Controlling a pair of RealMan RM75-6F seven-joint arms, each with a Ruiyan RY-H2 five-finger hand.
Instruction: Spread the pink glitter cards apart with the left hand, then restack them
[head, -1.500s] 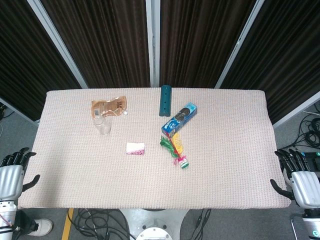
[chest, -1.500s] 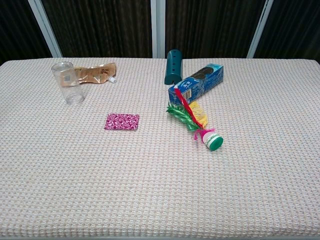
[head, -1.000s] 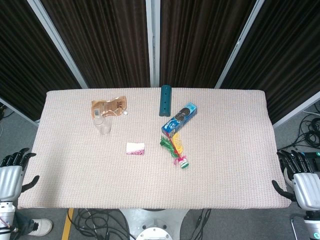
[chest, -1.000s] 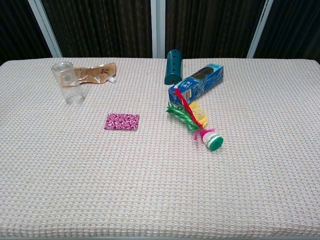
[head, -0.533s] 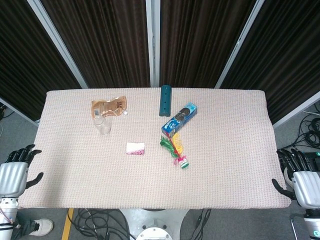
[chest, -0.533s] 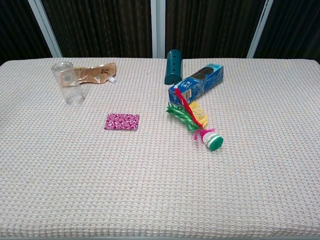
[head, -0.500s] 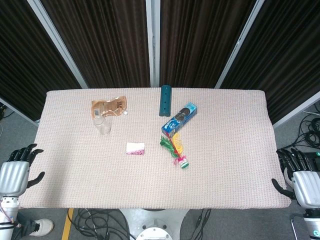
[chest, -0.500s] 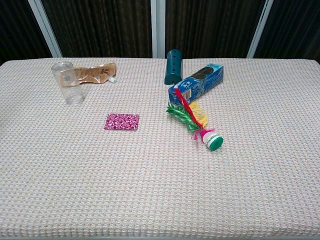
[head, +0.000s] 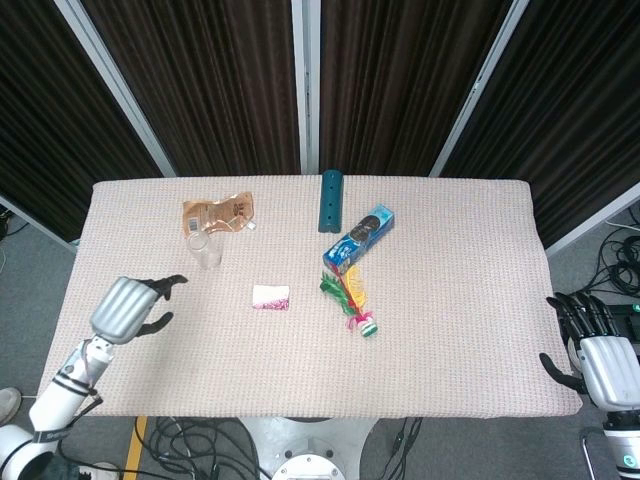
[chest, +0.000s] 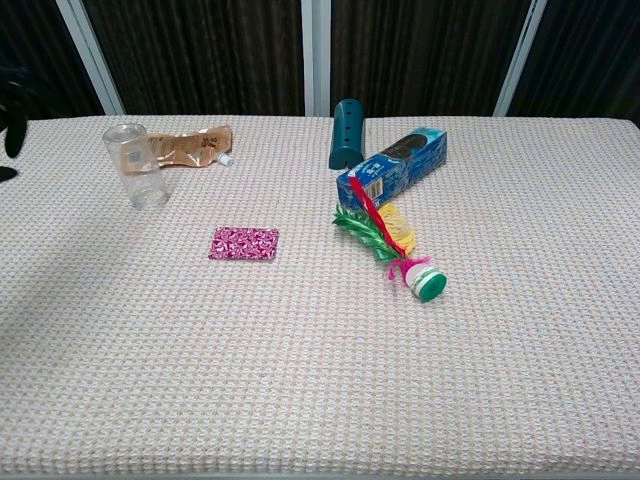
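The pink glitter cards (head: 271, 296) lie in one neat stack near the middle of the table, also seen in the chest view (chest: 244, 243). My left hand (head: 130, 305) hovers over the table's left part, fingers apart and empty, well left of the cards. In the chest view only its dark fingertips (chest: 14, 125) show at the left edge. My right hand (head: 590, 357) hangs off the table's right front corner, fingers apart, holding nothing.
A clear glass (head: 205, 250) stands behind the left hand, with a brown pouch (head: 220, 213) beyond it. Right of the cards lie a feathered shuttlecock (head: 352, 300), a blue biscuit box (head: 359, 238) and a dark green block (head: 331, 200).
My left hand has moved from beside the table's left edge in over the table toward the cards. The right hand and the cards are as before.
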